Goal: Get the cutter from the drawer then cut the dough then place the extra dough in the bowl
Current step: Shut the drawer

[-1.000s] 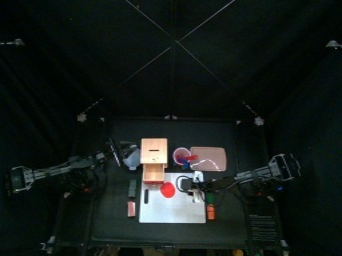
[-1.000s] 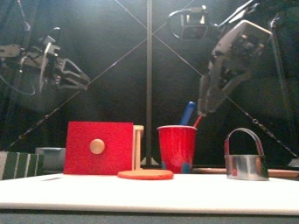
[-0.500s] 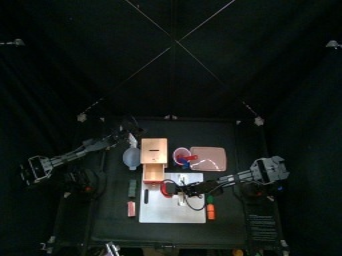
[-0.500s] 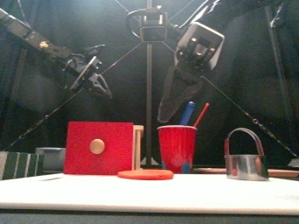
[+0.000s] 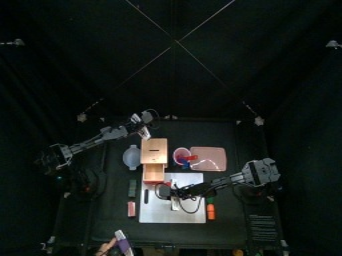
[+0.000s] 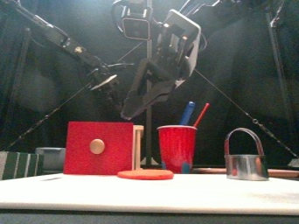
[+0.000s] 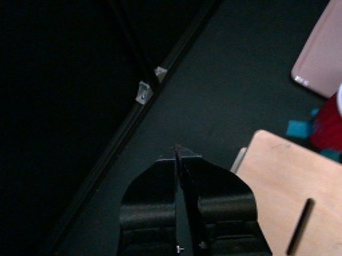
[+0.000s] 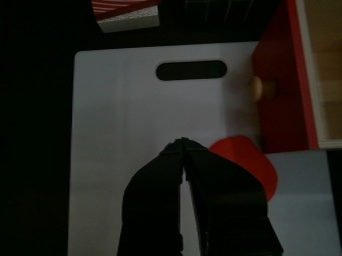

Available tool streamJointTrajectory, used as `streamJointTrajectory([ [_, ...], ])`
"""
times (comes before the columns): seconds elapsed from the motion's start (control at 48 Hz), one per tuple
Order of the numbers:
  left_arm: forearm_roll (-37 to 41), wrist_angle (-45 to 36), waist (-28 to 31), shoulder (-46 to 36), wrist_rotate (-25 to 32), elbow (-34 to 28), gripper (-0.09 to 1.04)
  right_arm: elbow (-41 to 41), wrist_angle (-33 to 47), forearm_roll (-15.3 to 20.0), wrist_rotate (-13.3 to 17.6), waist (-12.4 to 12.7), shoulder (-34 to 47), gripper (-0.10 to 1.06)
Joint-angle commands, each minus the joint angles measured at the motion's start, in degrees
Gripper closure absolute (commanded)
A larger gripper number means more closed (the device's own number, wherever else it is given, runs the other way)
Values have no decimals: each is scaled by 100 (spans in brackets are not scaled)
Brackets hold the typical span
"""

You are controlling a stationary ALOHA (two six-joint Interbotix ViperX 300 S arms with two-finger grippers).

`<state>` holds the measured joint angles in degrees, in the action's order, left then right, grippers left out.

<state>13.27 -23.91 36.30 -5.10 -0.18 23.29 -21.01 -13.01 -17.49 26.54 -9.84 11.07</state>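
On board: red dough (flat)

This is a robot test booth in a lab, not a real kitchen. Black curtains close off the space behind and beside the white cutting board, which lies on a small black surface. The left arm hangs behind the board and the right arm reaches over it. On and behind the board are play props: a wooden box, a red cup of toy knives, a metal cutter and a red dough disc.
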Motion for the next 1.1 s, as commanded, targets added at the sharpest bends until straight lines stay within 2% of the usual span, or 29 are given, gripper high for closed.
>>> streamJointTrajectory([
  [0.021,-606,-483,167,483,888,-703,58,255,114,62,0,26,-9,90],
  [0.25,-2443,-1556,580,1424,3437,-1538,58,791,105,246,35,149,466,90],
  [0.417,-3454,-2303,853,1907,4474,-1854,58,1143,88,272,35,193,765,90],
  [0.562,-3533,-2610,853,2021,4781,-1863,58,1345,-141,220,26,237,888,90],
  [0.771,-3138,-2610,650,2048,4755,-1679,58,1477,-571,123,35,475,984,90],
  [1.104,-3120,-2575,563,2048,4755,-1626,58,1529,-659,-79,9,659,1107,90],
])
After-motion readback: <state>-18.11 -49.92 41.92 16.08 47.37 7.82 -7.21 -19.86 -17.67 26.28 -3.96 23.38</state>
